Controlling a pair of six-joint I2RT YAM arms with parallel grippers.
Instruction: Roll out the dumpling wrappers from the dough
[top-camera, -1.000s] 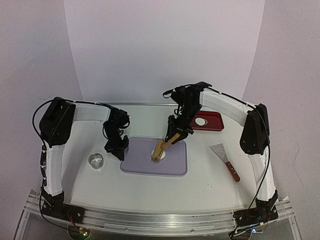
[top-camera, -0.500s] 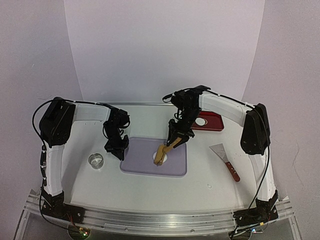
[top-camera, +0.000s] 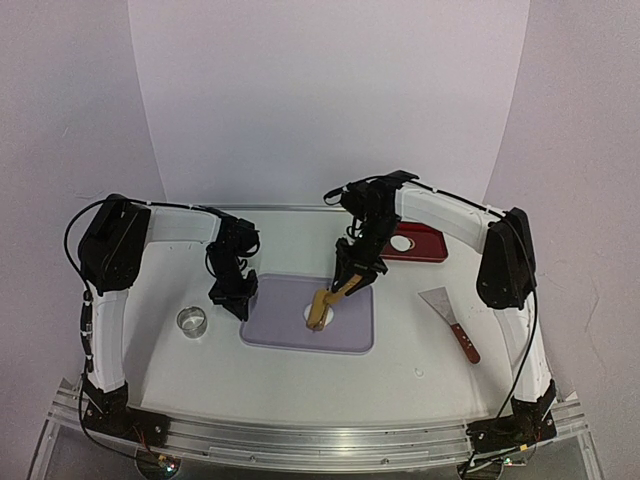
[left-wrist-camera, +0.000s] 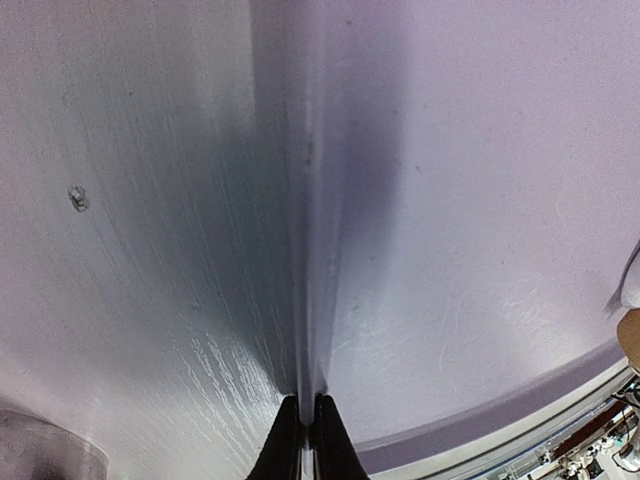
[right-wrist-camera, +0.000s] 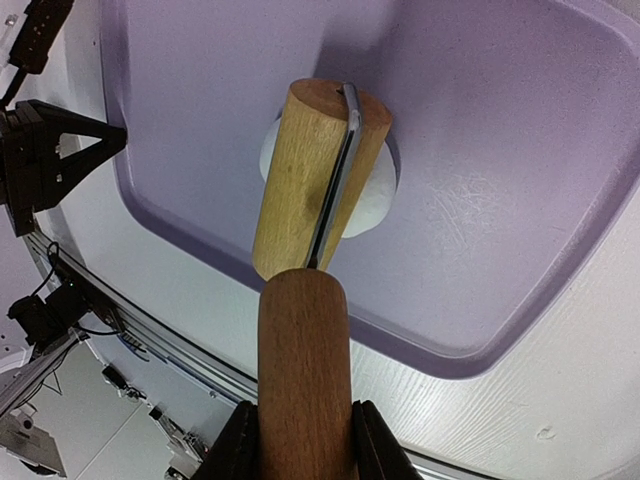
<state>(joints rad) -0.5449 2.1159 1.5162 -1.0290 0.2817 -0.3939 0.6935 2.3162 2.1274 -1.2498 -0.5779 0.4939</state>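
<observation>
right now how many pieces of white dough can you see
2. The dough lies under the roller on the mat. A wrapper sits in the red tray. The roller may hide more.

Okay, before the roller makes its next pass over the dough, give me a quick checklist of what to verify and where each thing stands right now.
1. Grip on the tool: ok. The right gripper has a finger on each side of the roller handle.
2. Roller on the dough: ok. The head lies across it, with white showing on both sides.
3. Tray held: ok. The left gripper is closed on the edge of the purple tray.
4. Dough thin enough: cannot tell. The roller head covers most of it.
5. Ring cutter out of the way: ok. It stands on the table, left of the tray and apart from it.
</observation>
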